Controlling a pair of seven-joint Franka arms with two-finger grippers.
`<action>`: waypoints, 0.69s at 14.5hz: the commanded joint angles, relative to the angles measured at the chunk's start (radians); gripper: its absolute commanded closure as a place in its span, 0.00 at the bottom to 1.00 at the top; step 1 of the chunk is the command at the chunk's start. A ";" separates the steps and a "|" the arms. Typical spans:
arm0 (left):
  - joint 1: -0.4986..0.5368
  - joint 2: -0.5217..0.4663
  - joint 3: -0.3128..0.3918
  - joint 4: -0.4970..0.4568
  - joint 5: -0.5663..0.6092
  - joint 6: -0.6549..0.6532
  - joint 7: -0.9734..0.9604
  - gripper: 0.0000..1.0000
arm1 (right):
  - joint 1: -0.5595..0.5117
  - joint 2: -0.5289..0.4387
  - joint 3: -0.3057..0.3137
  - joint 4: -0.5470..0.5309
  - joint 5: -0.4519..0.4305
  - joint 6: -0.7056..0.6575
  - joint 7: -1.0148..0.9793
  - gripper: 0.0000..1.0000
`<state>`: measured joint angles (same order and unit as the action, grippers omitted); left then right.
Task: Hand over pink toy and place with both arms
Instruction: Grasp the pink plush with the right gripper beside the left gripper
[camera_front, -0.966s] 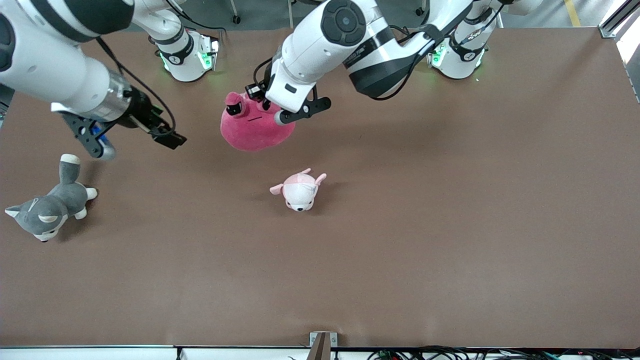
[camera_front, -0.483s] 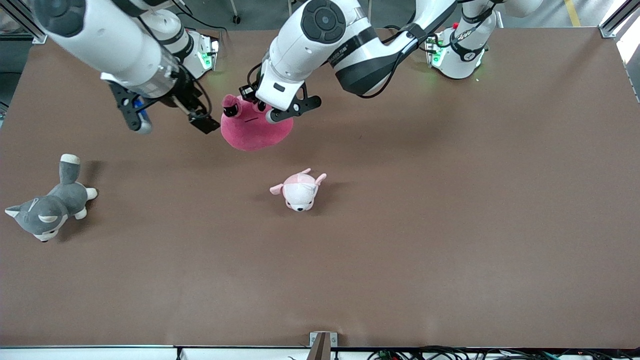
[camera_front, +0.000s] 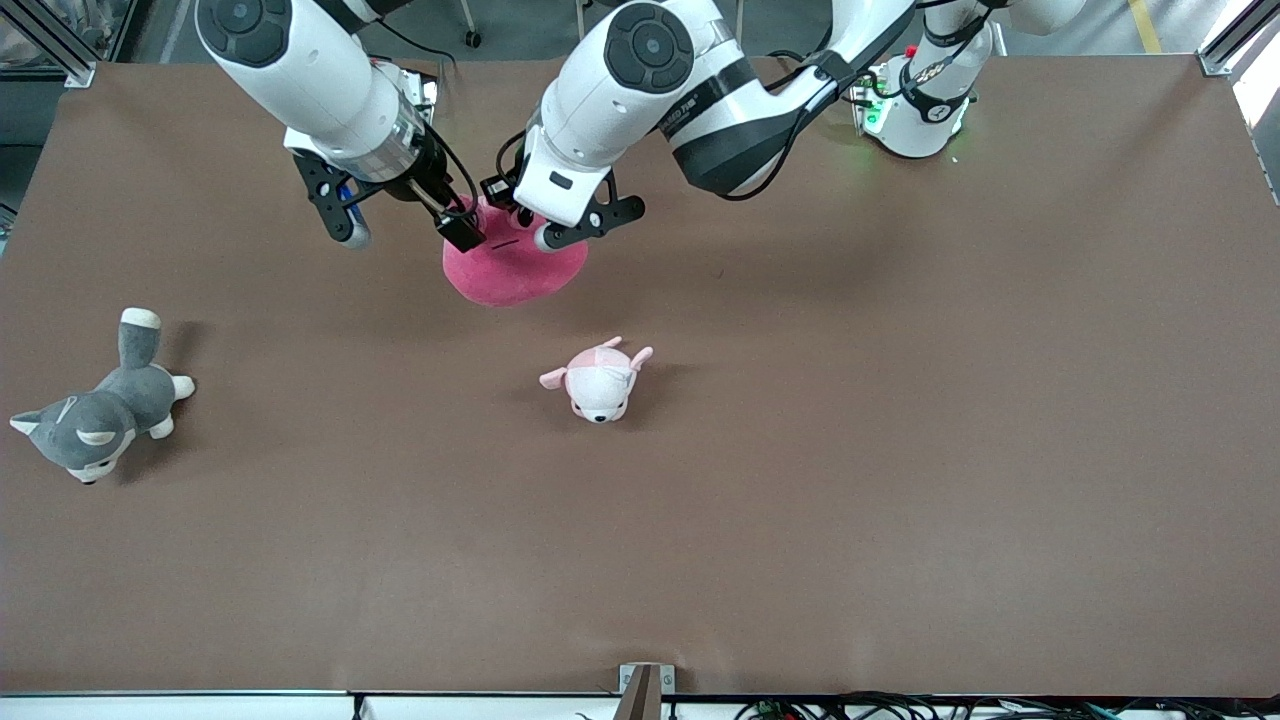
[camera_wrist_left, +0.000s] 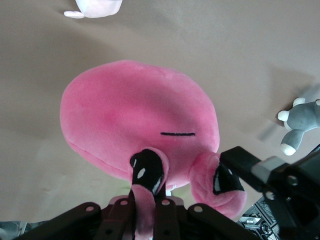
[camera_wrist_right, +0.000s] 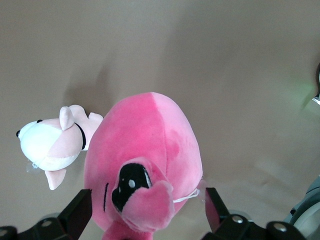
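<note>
The pink toy (camera_front: 515, 268) hangs in the air over the table's middle, near the robots' bases. My left gripper (camera_front: 517, 212) is shut on one of its ear flaps; in the left wrist view the fingers (camera_wrist_left: 148, 215) pinch the flap just below a dark eye on the toy (camera_wrist_left: 140, 110). My right gripper (camera_front: 405, 215) is open beside the toy at the same height, one finger touching the other ear flap. In the right wrist view its open fingers (camera_wrist_right: 147, 220) stand either side of the toy's top (camera_wrist_right: 150, 145).
A small white-and-pale-pink puppy plush (camera_front: 598, 380) lies on the table nearer the front camera than the toy. A grey-and-white husky plush (camera_front: 95, 420) lies at the right arm's end. The brown table (camera_front: 900, 450) spreads all round.
My right arm has swung in from the right arm's end of the table until its open gripper reaches the toy. My left gripper has kept its hold and shifted only slightly.
</note>
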<state>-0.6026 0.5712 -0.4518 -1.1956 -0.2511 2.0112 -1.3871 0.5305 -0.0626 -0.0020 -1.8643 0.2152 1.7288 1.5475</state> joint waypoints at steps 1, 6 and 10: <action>-0.011 0.006 0.007 0.025 -0.013 0.001 -0.016 1.00 | 0.020 -0.040 -0.010 -0.050 0.012 0.020 0.020 0.08; -0.011 0.007 0.009 0.024 -0.013 0.004 -0.016 1.00 | 0.020 -0.037 -0.010 -0.055 0.013 0.021 0.019 0.63; -0.011 0.006 0.009 0.024 -0.013 0.004 -0.018 1.00 | 0.014 -0.036 -0.013 -0.047 0.016 0.023 0.020 1.00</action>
<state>-0.6027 0.5713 -0.4519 -1.1950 -0.2511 2.0112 -1.3871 0.5390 -0.0666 -0.0066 -1.8817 0.2152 1.7367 1.5531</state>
